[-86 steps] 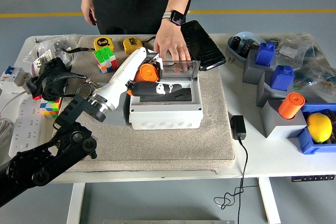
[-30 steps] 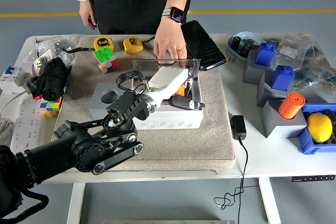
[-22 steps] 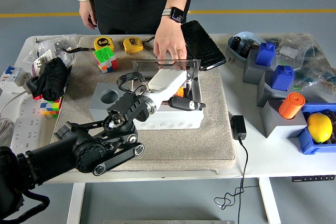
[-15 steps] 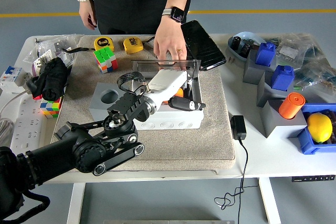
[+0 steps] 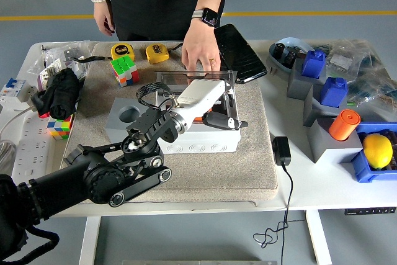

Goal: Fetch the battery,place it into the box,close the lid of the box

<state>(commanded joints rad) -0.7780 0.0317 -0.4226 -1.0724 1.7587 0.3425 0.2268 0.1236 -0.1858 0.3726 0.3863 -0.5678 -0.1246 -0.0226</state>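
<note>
Since the earliest frame, left arm lowered into the box (image 5: 198, 134) and turned; in the last second barely any change, orange less visible under the palm. Left hand (image 5: 220, 121) now sits inside the open box, black fingers (image 5: 231, 124) almost flat, tips out past the right wall. Battery: orange cylinder, mostly hidden beneath the hand — probably already down in the box, can't confirm release or whether the fingers are clamped on it. Person's hand (image 5: 200, 51) props the clear lid (image 5: 192, 77) at the far edge. Right hand out of view.

Handling guess: battery rigid, smooth, rolls, moderately heavy — wrap mid-body. Lid is thin stiff plastic on a hinge; push at its free edge.
</note>
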